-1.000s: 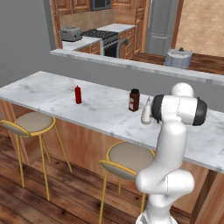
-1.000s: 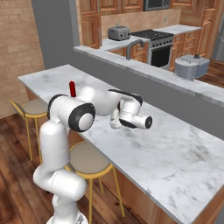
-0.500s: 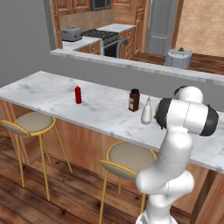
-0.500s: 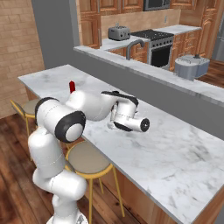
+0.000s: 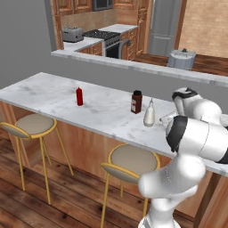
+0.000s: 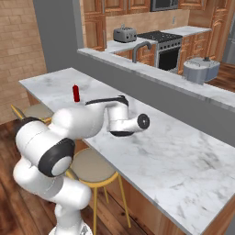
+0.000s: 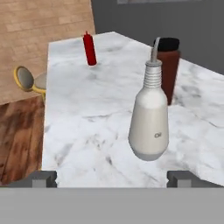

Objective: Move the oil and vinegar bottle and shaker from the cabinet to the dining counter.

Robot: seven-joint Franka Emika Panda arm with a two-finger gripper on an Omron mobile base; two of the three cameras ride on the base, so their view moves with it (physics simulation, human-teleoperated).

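Flanking oil and vinegar bottle point(image 7: 149, 127): brown jar point(image 7: 169, 70) behind, red bottle point(image 7: 89, 48) farther.

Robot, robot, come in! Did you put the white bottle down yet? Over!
Gripper open, empty. Oil and vinegar bottle standing upright on the dining counter, in front of the fingertips but not held. Brown jar close behind it. Shaker not on the counter yet.

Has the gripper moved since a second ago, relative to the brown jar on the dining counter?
Yes. In the left base view the hand has drawn back rightward from the brown jar, leaving the oil and vinegar bottle standing on the dining counter.
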